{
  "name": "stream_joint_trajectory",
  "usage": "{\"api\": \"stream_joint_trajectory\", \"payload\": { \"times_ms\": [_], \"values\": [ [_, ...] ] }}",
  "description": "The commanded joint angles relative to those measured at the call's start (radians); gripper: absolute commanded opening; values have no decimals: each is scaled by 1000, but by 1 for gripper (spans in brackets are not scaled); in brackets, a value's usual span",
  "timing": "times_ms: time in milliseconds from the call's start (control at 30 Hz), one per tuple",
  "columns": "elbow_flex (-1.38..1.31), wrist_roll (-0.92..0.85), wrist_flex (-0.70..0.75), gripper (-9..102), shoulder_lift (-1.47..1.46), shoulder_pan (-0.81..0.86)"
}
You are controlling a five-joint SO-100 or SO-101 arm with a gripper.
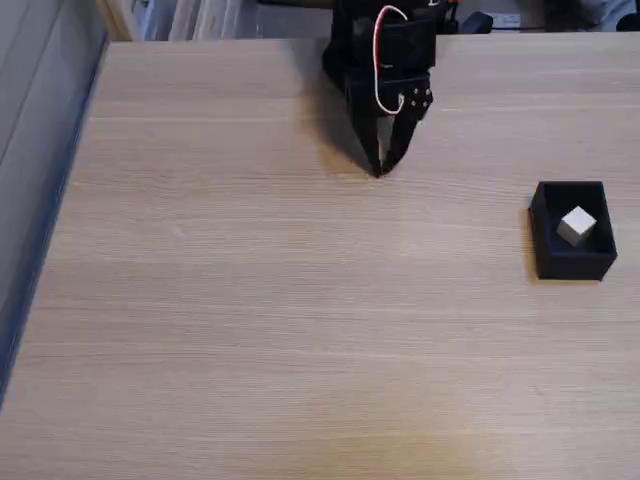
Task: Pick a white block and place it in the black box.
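Item one, the table (250, 300): a wide pale wood-grain top, bare across most of its surface in the fixed view, with a grey edge strip running down its left side. Item two, the arm (385, 50): black, with a white cable looped over it, standing at the far edge of the table near the top centre of the view and pointing down toward you. Item three, the black box (570, 262): open-topped, sitting on the table toward the right edge of the view, well apart from the arm. Item four, the gripper (381, 170): its two dark fingers come down to a single point at or just above the wood, tips together, and you will see nothing held between them (whether the tips actually touch the table cannot be told from this angle). Item five, the white block (578, 226): resting inside the black box, turned a little askew to the walls. Judged from this layout, your placing step looks complete and the arm is still moving; the next move calls for nothing beyond confirming the block sits fully below the rim.
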Motion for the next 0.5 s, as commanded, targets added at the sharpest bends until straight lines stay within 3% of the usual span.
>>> {"api": "stream_joint_trajectory", "payload": {
  "times_ms": [0,467],
  "values": [
    [14,52,104,0,54,26],
    [14,40,143,0,127,74]
  ]
}}
